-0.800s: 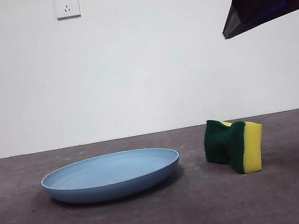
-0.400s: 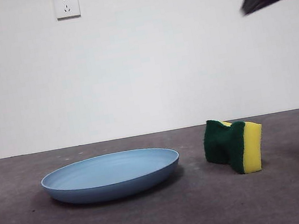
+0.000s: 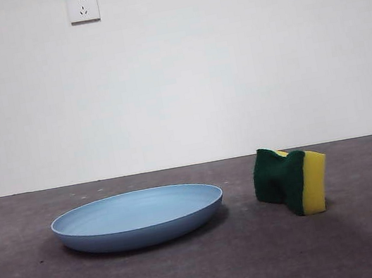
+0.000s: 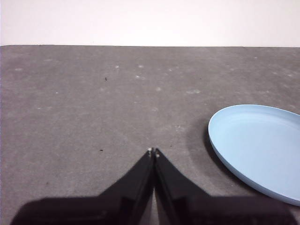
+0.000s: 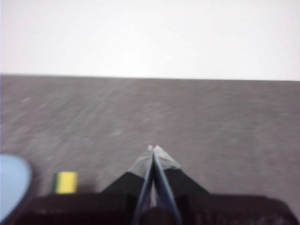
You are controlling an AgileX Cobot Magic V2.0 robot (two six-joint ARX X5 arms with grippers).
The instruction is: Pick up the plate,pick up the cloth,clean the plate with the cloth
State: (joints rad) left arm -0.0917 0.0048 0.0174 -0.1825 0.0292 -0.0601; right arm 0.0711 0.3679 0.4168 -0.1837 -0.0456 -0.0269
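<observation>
Plate (image 3: pixel 138 218) flat on the tabletop (image 3: pixel 208 271), cloth (image 3: pixel 291 180) standing beside it, both untouched: left tool (image 4: pixel 153 152) and right tool (image 5: pixel 153 149) pinched closed, holding nothing.

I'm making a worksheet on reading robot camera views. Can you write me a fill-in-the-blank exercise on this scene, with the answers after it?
1. The plate is light ____ in colour.
2. The cloth, really a sponge, has yellow foam and a dark ____ scouring layer.
3. The jaws of the left gripper are ____.
4. Both outlets are on the ____.

Missing words: blue; green; shut; wall.
</observation>
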